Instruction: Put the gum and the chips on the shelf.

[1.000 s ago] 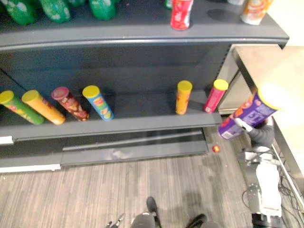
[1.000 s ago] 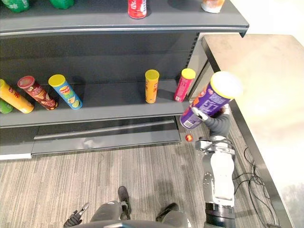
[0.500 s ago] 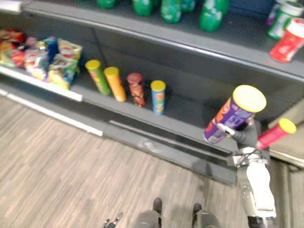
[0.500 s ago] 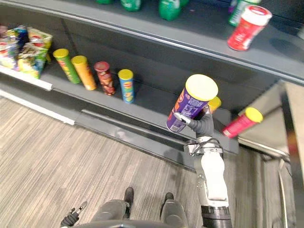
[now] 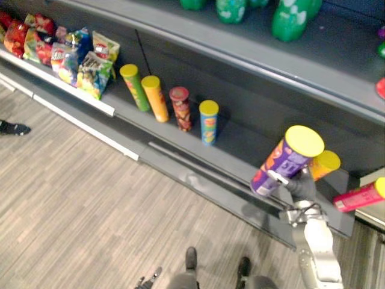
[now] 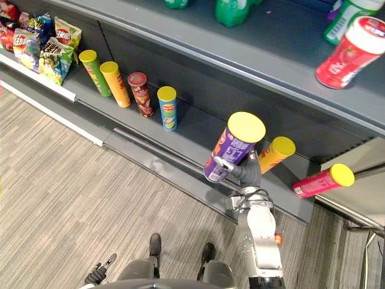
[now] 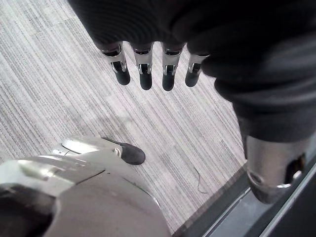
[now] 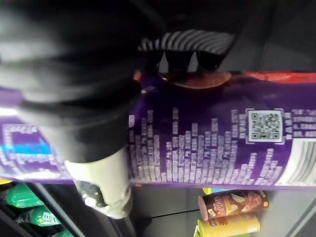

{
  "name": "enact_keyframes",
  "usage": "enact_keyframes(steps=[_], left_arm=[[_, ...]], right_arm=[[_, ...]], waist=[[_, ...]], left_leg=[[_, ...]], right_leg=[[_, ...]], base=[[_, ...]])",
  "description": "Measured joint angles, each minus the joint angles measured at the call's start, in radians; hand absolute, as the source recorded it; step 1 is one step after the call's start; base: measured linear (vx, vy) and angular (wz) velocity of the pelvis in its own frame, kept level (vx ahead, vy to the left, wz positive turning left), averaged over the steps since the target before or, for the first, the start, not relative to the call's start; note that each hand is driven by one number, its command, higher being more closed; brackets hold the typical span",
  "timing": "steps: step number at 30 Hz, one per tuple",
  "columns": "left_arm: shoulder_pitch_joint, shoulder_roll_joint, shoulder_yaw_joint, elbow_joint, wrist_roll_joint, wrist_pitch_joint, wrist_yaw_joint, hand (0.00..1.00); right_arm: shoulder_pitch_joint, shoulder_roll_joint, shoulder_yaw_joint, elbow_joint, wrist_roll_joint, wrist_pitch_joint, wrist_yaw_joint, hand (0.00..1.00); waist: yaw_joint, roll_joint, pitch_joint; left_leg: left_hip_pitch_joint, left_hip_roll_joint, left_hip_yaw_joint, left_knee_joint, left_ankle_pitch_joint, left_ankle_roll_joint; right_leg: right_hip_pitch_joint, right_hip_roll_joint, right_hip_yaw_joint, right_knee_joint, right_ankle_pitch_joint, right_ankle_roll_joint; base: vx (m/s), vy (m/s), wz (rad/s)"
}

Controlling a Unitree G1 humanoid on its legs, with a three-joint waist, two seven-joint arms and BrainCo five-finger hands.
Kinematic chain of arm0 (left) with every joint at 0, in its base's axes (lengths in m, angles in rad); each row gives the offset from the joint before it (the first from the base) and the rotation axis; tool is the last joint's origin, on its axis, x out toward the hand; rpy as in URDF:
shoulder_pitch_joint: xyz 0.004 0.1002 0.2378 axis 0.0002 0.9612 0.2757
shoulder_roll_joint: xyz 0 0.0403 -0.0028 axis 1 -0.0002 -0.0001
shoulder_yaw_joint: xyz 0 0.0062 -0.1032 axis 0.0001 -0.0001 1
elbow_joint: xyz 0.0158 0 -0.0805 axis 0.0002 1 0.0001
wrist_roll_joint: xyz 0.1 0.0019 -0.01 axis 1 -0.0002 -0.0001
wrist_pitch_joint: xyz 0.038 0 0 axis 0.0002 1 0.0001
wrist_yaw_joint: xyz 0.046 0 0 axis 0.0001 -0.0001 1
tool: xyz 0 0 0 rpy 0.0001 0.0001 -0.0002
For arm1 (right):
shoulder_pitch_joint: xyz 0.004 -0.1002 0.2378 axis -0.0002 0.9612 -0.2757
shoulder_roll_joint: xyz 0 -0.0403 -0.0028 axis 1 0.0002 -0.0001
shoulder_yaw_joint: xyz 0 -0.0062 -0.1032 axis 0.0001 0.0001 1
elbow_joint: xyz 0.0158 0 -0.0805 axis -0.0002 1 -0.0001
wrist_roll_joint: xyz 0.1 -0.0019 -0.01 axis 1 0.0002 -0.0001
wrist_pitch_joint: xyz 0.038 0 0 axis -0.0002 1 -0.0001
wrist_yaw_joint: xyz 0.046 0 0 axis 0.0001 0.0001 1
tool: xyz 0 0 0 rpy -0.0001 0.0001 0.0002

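Now clamping the right hand [image 6: 248, 173] round the lower end of the purple chips can [image 6: 236, 146], tilting its yellow lid upward. Holding it in the air before the lower shelf [image 6: 191, 136], near an orange can [image 6: 275, 154] on it. Dangling the left hand [image 7: 144, 74], fingers straight and apart, over the floor [image 7: 64, 54].

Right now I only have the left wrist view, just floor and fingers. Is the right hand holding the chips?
Observer: Yes, the right hand is curled round a purple chips can, tilted, yellow lid up.
Operator: Is it on the shelf yet?
Observer: No, it is held in the air in front of the lower shelf, near an orange can on it.
Operator: Any free spot?
Observer: A bare stretch of shelf lies between the blue can and the orange can.
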Motion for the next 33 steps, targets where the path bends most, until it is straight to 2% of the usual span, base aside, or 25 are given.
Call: enact_keyframes(steps=[3,10,13,16,18,22,27,28,33], left_arm=[[-0.001,0.001,-0.011,0.000,0.000,-0.001,0.016,0.00],[-0.039,0.020,-0.081,-0.001,-0.001,-0.020,0.033,0.00],[-0.075,0.015,-0.127,-0.007,-0.002,-0.029,0.049,0.00],[-0.088,0.004,-0.195,-0.042,-0.001,-0.037,0.065,0.00],[-0.092,-0.012,-0.240,-0.089,-0.001,-0.042,0.076,0.00],[-0.127,-0.012,-0.309,-0.151,-0.018,-0.059,0.100,0.00],[-0.155,-0.009,-0.367,-0.230,-0.050,-0.080,0.121,0.00],[-0.154,-0.008,-0.375,-0.240,-0.061,-0.081,0.124,0.00],[-0.166,-0.007,-0.406,-0.263,-0.062,-0.093,0.138,0.00]], right_arm=[[0.000,-0.009,0.054,0.005,-0.036,0.000,0.001,1.00],[-0.096,-0.015,0.162,0.129,-0.160,0.000,-0.045,1.00],[-0.179,-0.013,0.168,0.195,-0.211,0.001,-0.091,1.00],[-0.291,-0.009,0.168,0.258,-0.278,0.002,-0.148,1.00],[-0.378,-0.007,0.150,0.312,-0.324,0.002,-0.205,1.00],[-0.493,-0.005,0.068,0.370,-0.386,0.011,-0.308,1.00],[-0.606,0.004,-0.064,0.414,-0.425,0.015,-0.450,1.00],[-0.625,0.004,-0.079,0.417,-0.425,0.015,-0.467,1.00],[-0.776,0.000,-0.191,0.497,-0.426,0.016,-0.575,1.00]], waist=[[-0.011,0.001,-0.004],[0.002,0.007,-0.018],[0.018,0.022,-0.009],[0.030,0.047,0.010],[0.045,0.075,0.040],[0.063,0.109,0.107],[0.076,0.115,0.185],[0.077,0.116,0.186],[0.085,0.149,0.222]], left_leg=[[-0.001,0.004,0.016,0.000,-0.002,0.002],[-0.046,0.001,0.012,0.006,0.022,0.010],[-0.065,-0.005,-0.014,0.006,0.034,0.011],[-0.085,-0.009,-0.033,0.006,0.045,0.011],[-0.094,-0.010,-0.042,0.006,0.055,0.015],[-0.125,-0.021,-0.073,0.006,0.069,0.007],[-0.150,-0.046,-0.098,0.007,0.094,0.015],[-0.162,-0.050,-0.100,0.007,0.097,0.014],[-0.189,-0.068,-0.102,0.007,0.109,0.020]], right_leg=[[-0.003,0.004,0.011,-0.007,0.007,-0.001],[-0.052,0.004,0.014,-0.012,0.023,-0.001],[-0.058,-0.001,-0.010,-0.009,0.024,0.000],[-0.075,-0.006,-0.028,0.006,0.024,0.000],[-0.089,-0.011,-0.036,0.027,0.023,-0.001],[-0.143,-0.034,-0.058,0.113,-0.008,-0.002],[-0.207,-0.081,-0.077,0.241,-0.062,0.000],[-0.226,-0.087,-0.077,0.256,-0.067,0.001],[-0.281,-0.118,-0.073,0.325,-0.092,0.001]], base=[[-0.02,0.003,-0.16],[0.02,0.005,0.00],[-0.02,0.008,0.23],[-0.05,0.014,0.21],[-0.06,0.013,0.12],[-0.09,0.022,0.19],[-0.03,0.007,0.23],[-0.01,-0.010,0.12],[0.00,-0.039,0.06]])
